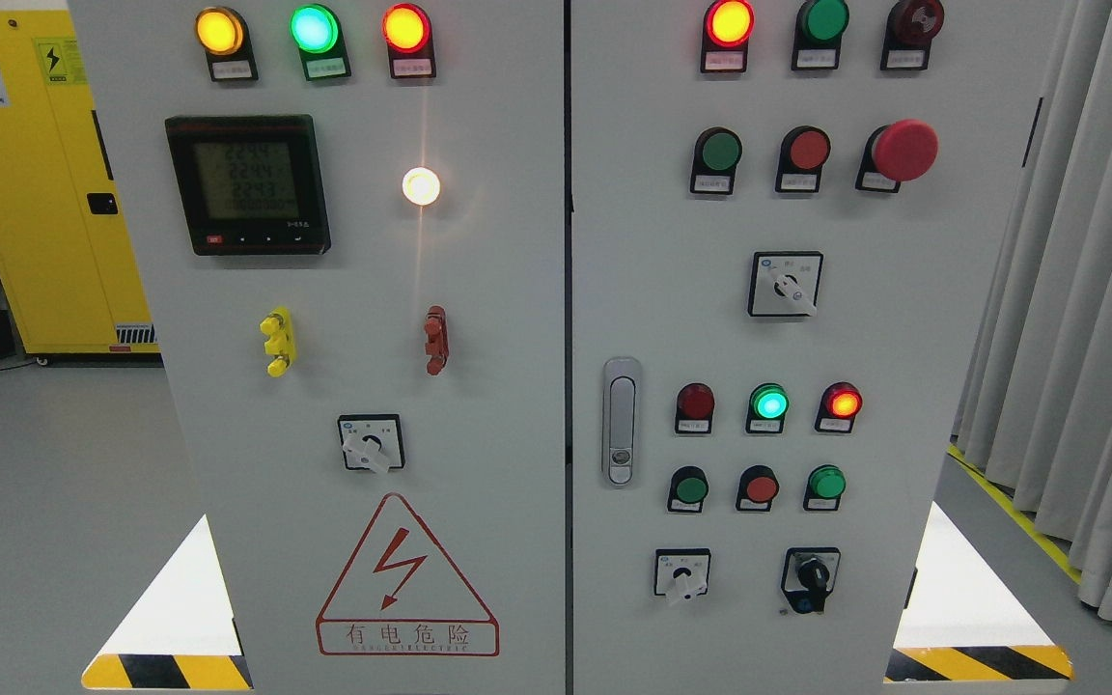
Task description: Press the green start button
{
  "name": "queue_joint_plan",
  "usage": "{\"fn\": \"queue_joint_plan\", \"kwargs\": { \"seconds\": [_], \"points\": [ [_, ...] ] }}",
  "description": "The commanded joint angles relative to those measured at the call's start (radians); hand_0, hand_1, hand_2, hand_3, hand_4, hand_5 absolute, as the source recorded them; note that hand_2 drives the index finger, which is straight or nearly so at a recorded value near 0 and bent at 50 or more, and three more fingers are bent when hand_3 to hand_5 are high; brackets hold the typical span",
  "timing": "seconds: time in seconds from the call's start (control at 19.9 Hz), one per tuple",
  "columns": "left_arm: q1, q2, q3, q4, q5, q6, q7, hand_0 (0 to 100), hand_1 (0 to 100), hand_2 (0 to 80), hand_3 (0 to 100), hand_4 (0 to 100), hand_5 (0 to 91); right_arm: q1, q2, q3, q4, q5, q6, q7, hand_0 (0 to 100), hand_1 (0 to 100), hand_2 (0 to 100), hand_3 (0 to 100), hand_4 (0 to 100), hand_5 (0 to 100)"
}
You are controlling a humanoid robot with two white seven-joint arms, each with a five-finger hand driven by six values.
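Note:
A grey electrical cabinet (517, 434) with two doors fills the head view. Its right door carries green push buttons: one in the upper row (719, 151), and two in the lower row, at left (690, 488) and at right (826, 482). Red buttons (809, 149) (761, 487) sit beside them. Lit indicator lamps show green (769, 402) and red (843, 403) above the lower button row. Neither of my hands nor any arm appears in the picture.
A red mushroom stop button (903, 150) protrudes at the upper right. Rotary switches (786, 285) (681, 574), a key switch (812, 577) and a door handle (621, 422) stick out. A yellow cabinet (35, 174) stands at left, grey curtains (1087, 290) at right.

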Motion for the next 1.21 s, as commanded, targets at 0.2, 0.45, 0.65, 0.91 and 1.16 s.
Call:
{"fn": "queue_joint_plan", "kwargs": {
  "seconds": [0.2, 0.45, 0.65, 0.91, 1.16],
  "points": [
    [-0.031, 0.005, 0.0, -0.028, 0.0, 0.0, 0.0, 12, 56, 0.0, 0, 0, 0.0, 0.163, 0.0, 0.102, -0.669, 0.19, -0.046, -0.005, 19, 43, 0, 4, 0, 0],
    [-0.031, -0.006, 0.003, -0.028, 0.002, 0.0, 0.0, 12, 56, 0.0, 0, 0, 0.0, 0.202, -0.005, 0.094, -0.968, 0.295, -0.052, -0.002, 19, 44, 0, 9, 0, 0],
    [-0.031, -0.026, 0.003, -0.028, 0.002, 0.0, 0.0, 12, 56, 0.0, 0, 0, 0.0, 0.209, -0.044, 0.086, -1.111, 0.298, -0.094, -0.011, 19, 45, 0, 15, 6, 0],
    [-0.029, -0.06, 0.002, -0.028, 0.002, 0.0, 0.0, 12, 56, 0.0, 0, 0, 0.0, 0.203, -0.055, 0.045, -1.246, 0.356, -0.229, -0.009, 18, 46, 0, 22, 15, 0],
    [-0.029, -0.077, 0.002, -0.028, 0.0, 0.0, 0.0, 12, 56, 0.0, 0, 0, 0.0, 0.163, -0.058, -0.006, -1.418, 0.467, -0.307, -0.009, 18, 48, 0, 26, 23, 5]
  ]
}}
